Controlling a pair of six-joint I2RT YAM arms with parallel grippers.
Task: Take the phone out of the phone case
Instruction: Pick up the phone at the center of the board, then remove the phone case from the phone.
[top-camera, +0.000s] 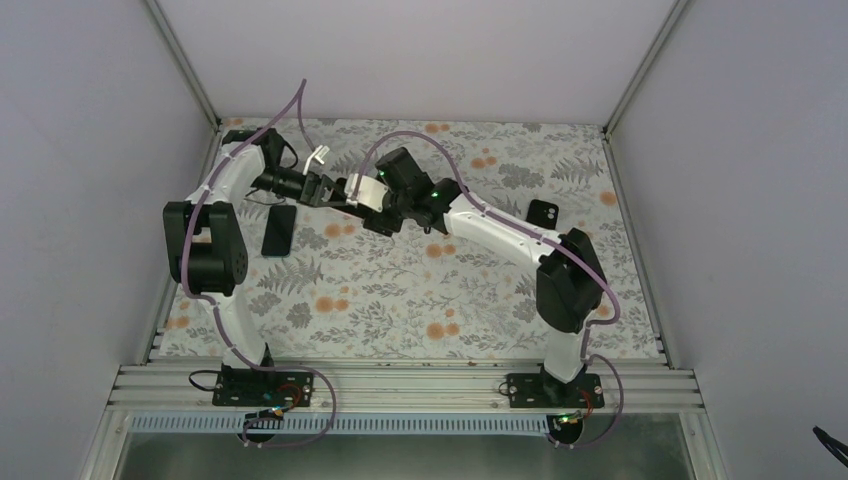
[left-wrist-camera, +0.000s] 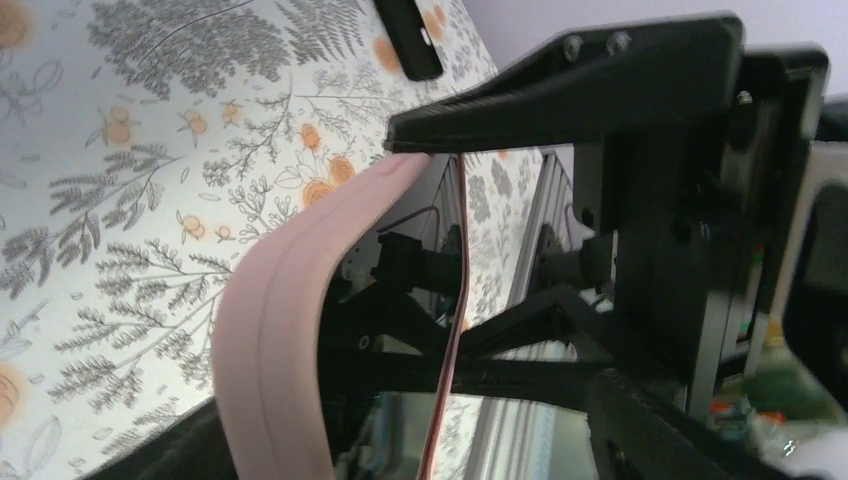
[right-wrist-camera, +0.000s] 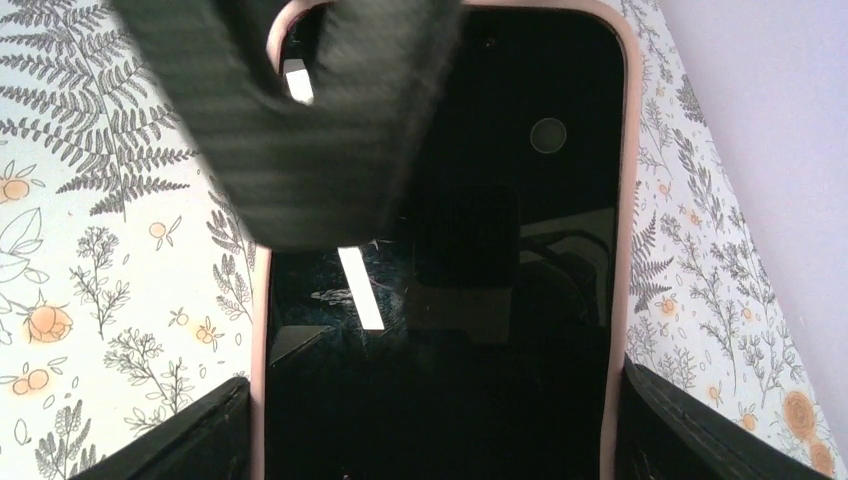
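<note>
The phone (right-wrist-camera: 470, 300), glossy black, sits inside the salmon-pink phone case (right-wrist-camera: 626, 200), whose rim frames it. My right gripper (right-wrist-camera: 430, 435) is shut on the case's long sides, with one black finger (right-wrist-camera: 170, 440) at each lower corner, and holds it above the table. My left gripper (left-wrist-camera: 490, 260) is closing on the case's far end. Its finger lies over the screen's top left corner (right-wrist-camera: 300, 130). In the left wrist view the pink case (left-wrist-camera: 280, 330) fits snugly round the phone. In the top view both grippers meet at the back left (top-camera: 345, 192).
A bare all-black phone (top-camera: 279, 230) lies on the floral tablecloth (top-camera: 420, 290) below the left gripper. A small black item (top-camera: 542, 212) lies at the right. Frame posts and walls ring the table.
</note>
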